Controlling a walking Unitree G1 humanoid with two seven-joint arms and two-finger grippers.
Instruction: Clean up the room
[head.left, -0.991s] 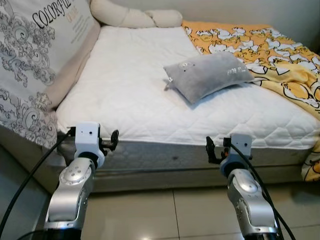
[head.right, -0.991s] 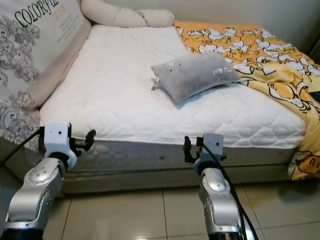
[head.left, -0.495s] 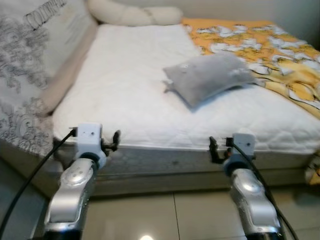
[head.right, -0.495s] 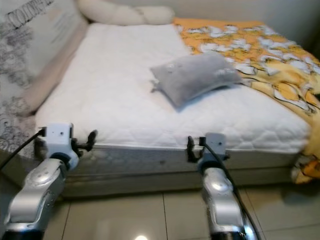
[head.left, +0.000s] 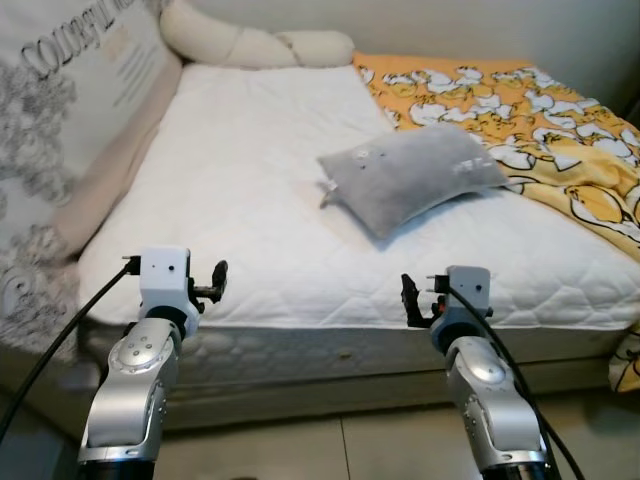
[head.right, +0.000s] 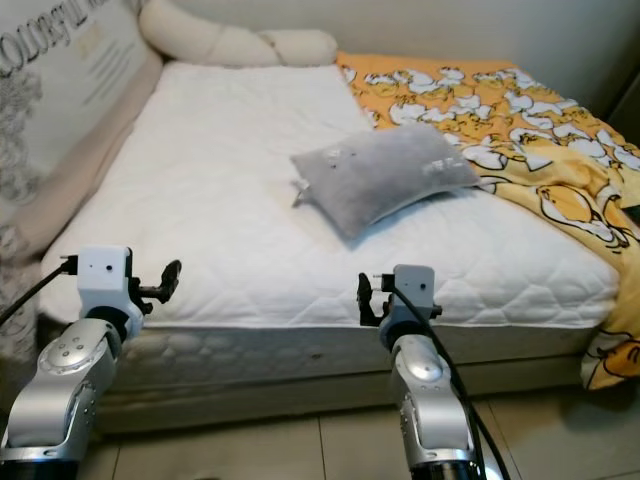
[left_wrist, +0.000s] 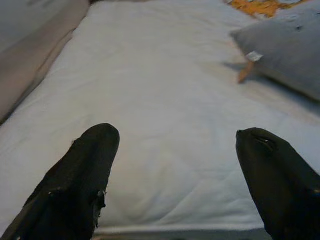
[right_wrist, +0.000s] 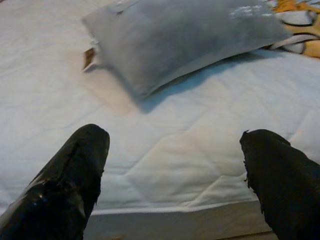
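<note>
You face a bed (head.left: 260, 190) with a bare white quilted mattress, standing on a pale tiled floor (head.left: 380, 450) against a light wall. A grey pillow (head.left: 412, 172) lies flat on the mattress, right of centre, its far corner touching a yellow duck-print blanket (head.left: 520, 110) that covers the bed's right side and hangs over the edge. A long cream bolster (head.left: 250, 45) lies along the head of the bed. A large printed cushion (head.left: 70, 130) leans along the left side.

Both arms are raised before the near edge of the mattress, well apart. The left hand (head.left: 218, 281) hovers at the left part of the edge; the right hand (head.left: 408, 300) hovers at the edge, short of the grey pillow. Neither touches anything.

The wrist views confirm what the head views cannot resolve: the left hand's fingers (left_wrist: 80, 180) stand wide apart over bare mattress, and the right hand's fingers (right_wrist: 70, 175) stand wide apart, aimed at the pillow. The right wrist view also shows a small tag (right_wrist: 90, 58) at the pillow's corner.
</note>
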